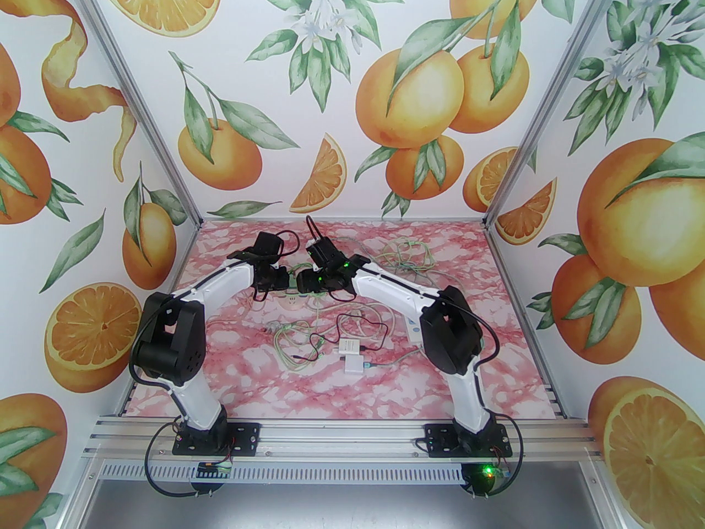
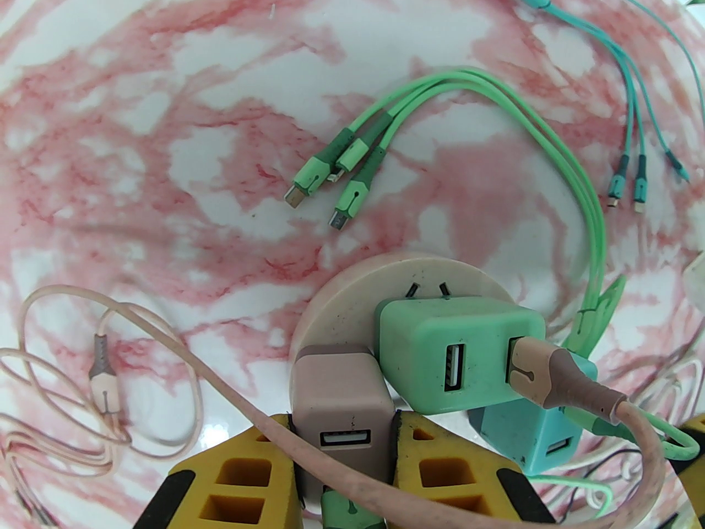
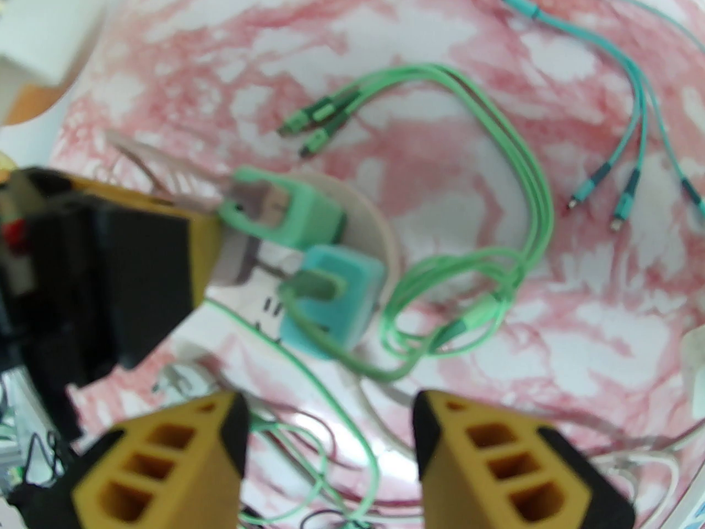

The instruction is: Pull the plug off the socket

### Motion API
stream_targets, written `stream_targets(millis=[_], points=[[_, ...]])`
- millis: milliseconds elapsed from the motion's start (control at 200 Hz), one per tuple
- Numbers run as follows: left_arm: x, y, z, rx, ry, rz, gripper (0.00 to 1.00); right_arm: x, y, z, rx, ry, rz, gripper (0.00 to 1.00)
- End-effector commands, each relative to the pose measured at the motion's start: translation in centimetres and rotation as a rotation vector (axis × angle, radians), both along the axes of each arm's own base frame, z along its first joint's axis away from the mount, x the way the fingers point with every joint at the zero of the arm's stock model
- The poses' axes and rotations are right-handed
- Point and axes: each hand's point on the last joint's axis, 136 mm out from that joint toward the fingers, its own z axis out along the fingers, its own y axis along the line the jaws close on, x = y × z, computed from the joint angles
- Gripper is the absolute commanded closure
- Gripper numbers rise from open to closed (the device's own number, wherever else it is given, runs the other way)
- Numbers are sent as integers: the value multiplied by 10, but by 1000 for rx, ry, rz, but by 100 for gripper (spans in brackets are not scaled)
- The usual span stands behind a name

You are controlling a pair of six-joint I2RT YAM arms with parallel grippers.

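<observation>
At the socket [image 2: 337, 311], left hand [image 2: 342, 426] clamping pink plug [image 2: 340, 386], right hand [image 3: 330, 408] spread.

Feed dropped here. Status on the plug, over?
Left gripper shut on pink plug, plug seated in socket. Right gripper open, hovering. Pink cable crosses left gripper.

Bright, even light with soft shadows.
The left wrist view is sharp, the right wrist view blurred throughout; both bend the table [image 2: 165, 75] at the edges, and pale patches glare white.
</observation>
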Motion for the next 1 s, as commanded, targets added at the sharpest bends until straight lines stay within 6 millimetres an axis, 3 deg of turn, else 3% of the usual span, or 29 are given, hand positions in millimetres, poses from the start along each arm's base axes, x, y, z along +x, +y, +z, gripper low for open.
stream_targets(millis=[0,335,480,646,791,991], points=[[-28,2,-22,39,108,-48,69,4,8,4,56,22,-12,45],[-31,-1,-33,34,148,-78,64,2,9,-7,65,66,-37,45],[-28,0,-29,41,135,-71,67,4,11,-14,71,92,-62,47],[-25,-4,-23,24,124,-71,78,8,11,-25,58,117,-94,50],[-27,-7,-22,14,125,-70,77,12,13,-32,58,130,-113,51],[-31,-9,-22,10,130,-70,76,16,2,-52,28,165,-157,58]])
